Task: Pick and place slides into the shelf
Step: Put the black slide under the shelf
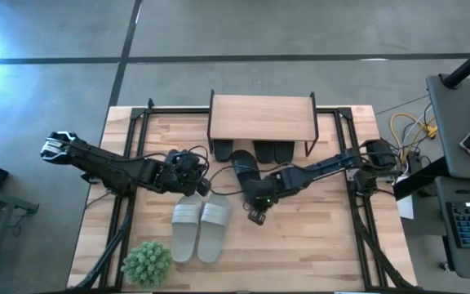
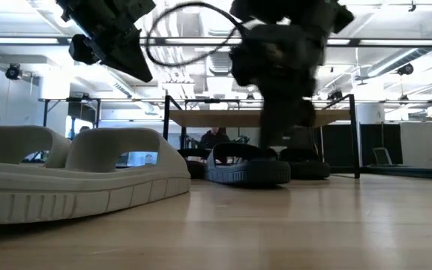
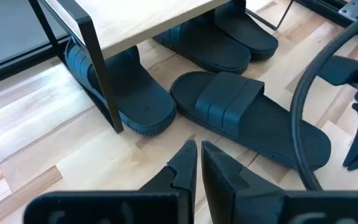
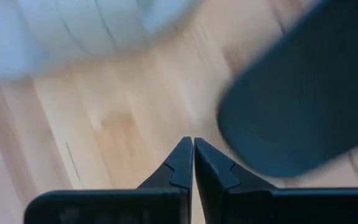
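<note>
In front of the shelf [image 1: 261,117], one black slide [image 3: 247,115] lies outside its edge beside both empty, closed claws [image 3: 197,163] [image 4: 192,163], the pale pair [image 1: 199,229] on open worktop [image 1: 317,245] farther in front.

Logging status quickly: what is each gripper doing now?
Left gripper: shut, holding nothing.
Right gripper: shut, holding nothing, beside a matte black slide sandal.

In the high view the shelf [image 1: 261,117] hides the front halves of the black slides [image 1: 263,151] beneath it, and the right arm [image 1: 300,175] covers part of the loose black slide [image 1: 243,167]. The right wrist view is blurred: a dark slide sole [image 4: 297,93] at two o'clock, cut off by the picture's edge.
</note>
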`<state>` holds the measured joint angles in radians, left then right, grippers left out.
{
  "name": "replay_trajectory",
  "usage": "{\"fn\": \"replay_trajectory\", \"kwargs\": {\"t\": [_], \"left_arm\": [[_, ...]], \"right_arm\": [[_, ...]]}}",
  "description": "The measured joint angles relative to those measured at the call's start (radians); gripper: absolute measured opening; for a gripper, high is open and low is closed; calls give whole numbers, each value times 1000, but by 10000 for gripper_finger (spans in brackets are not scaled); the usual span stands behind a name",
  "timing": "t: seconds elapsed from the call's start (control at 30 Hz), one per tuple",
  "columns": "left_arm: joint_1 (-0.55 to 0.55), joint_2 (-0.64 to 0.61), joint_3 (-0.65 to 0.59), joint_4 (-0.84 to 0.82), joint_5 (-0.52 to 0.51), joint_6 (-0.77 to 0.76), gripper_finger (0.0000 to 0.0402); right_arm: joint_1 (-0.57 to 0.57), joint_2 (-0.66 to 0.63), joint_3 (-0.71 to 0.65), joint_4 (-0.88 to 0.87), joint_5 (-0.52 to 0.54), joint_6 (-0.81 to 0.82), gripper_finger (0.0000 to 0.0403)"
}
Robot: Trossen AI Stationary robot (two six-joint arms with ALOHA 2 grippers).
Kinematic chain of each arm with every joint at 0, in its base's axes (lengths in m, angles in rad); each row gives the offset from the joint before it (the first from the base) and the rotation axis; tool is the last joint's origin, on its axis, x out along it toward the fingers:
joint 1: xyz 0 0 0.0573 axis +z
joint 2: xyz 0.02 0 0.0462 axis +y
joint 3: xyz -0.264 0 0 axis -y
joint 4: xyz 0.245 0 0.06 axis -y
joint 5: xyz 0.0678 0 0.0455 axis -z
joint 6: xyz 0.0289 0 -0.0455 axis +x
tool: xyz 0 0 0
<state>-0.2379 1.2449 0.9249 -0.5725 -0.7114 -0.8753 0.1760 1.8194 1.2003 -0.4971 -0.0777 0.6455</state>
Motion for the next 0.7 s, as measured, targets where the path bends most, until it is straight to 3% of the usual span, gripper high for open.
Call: {"fn": "replay_trajectory", "kwargs": {"t": [0.17,0.37,0.7], "left_arm": [[0,0,-1,4,-1,0,8],[0,0,-2,3,-1,0,8],[0,0,-3,3,-1,0,8]], "right_arm": [[3,0,-69,17,-26,44,8],[-2,5,-116,56,98,76,8],[-91,28,-99,125,124,8,8]]}}
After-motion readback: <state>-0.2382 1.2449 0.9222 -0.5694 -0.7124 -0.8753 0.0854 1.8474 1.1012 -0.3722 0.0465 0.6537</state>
